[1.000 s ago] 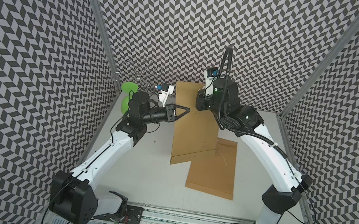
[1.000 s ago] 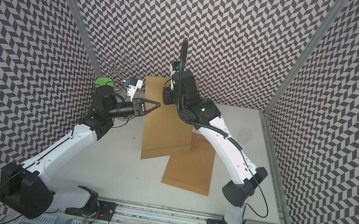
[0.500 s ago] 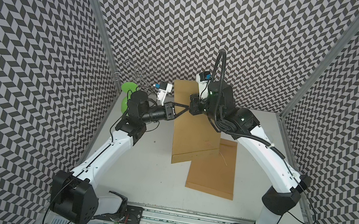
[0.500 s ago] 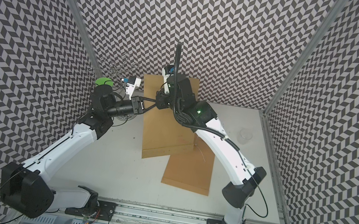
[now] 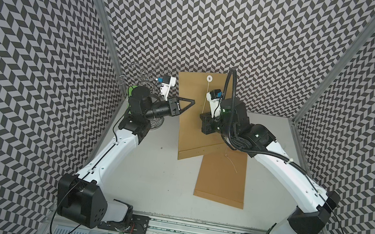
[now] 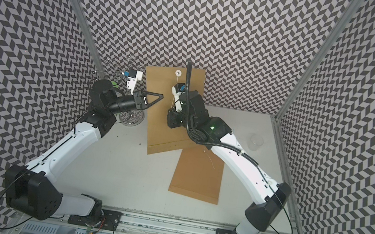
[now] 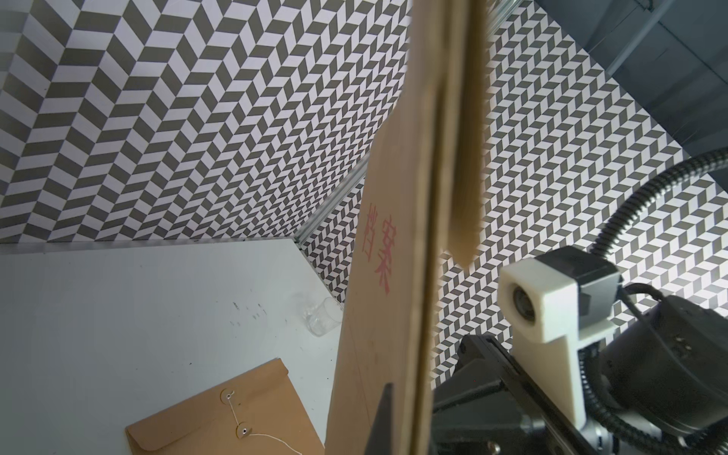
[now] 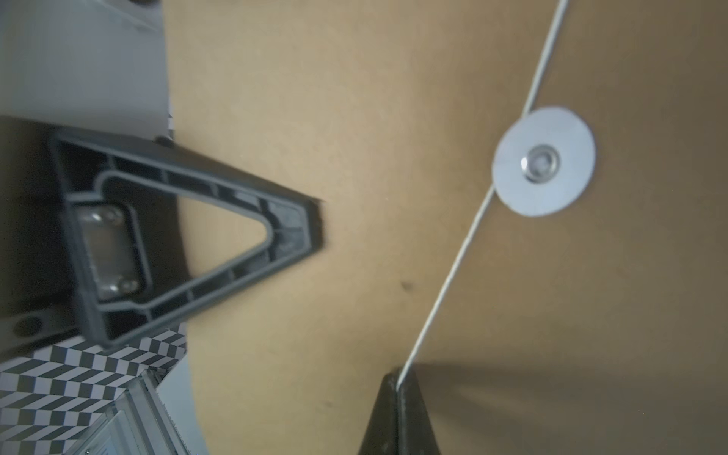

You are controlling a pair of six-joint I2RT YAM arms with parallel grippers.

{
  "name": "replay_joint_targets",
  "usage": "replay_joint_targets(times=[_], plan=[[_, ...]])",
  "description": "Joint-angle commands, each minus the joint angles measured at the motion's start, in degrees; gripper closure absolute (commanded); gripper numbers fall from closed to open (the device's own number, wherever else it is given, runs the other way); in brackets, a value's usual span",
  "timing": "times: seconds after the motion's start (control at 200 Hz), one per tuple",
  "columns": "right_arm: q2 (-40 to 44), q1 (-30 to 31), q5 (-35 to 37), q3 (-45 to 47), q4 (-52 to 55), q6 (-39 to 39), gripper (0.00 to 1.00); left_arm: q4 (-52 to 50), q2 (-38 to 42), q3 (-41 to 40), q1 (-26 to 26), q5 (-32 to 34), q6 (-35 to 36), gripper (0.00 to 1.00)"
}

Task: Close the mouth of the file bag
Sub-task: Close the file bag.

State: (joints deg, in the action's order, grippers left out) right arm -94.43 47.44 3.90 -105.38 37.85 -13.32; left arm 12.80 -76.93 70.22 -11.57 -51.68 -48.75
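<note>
Right jaws drawn back, pinching string [image 8: 448,275] taut, left jaws clamped on file bag [image 5: 188,133] edge

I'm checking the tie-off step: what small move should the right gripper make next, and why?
Probably sweep the right gripper around the white disc, keeping tension. It is shut on the string, which runs taut along the disc's edge but does not look looped round it, while the left gripper holds the file bag by its edge.

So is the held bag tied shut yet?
Not yet: the string only skirts the button, running straight into the shut right gripper.
</note>
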Motion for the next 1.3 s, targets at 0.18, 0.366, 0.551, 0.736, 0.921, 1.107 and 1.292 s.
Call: replay_joint_targets(times=[0.18,0.366,0.551,0.736,0.921,1.107,1.292], plan=[[2.39,-4.57,-5.80,5.62,-5.66,-1.35,1.00,2.58,-0.34,4.39,0.76,-1.09,-0.13,1.00],[2.20,-8.75,-5.72,6.49,-6.10,-0.42,1.00,2.50,0.38,4.40,-0.02,-2.76,-0.29,1.00],[1.79,-13.27,-2.61,3.92,-4.53,0.75,1.00,-0.67,1.33,3.78,-0.69,-2.76,1.99,1.00],[0.25,-13.51,2.30,-2.07,-2.05,1.72,1.00,-2.19,2.89,-0.71,-1.45,-1.91,3.27,1.00],[-2.27,-13.35,3.14,-7.78,-0.28,1.80,1.00,-3.25,4.62,-3.14,-3.02,-1.30,4.17,1.00],[-4.15,-11.14,3.53,-11.79,0.61,1.81,1.00,-2.95,5.16,-4.55,-4.46,-0.27,4.02,1.00],[-5.83,-7.89,4.67,-14.17,1.51,1.79,1.00,-1.70,4.60,-5.83,-5.41,0.52,3.84,1.00]])
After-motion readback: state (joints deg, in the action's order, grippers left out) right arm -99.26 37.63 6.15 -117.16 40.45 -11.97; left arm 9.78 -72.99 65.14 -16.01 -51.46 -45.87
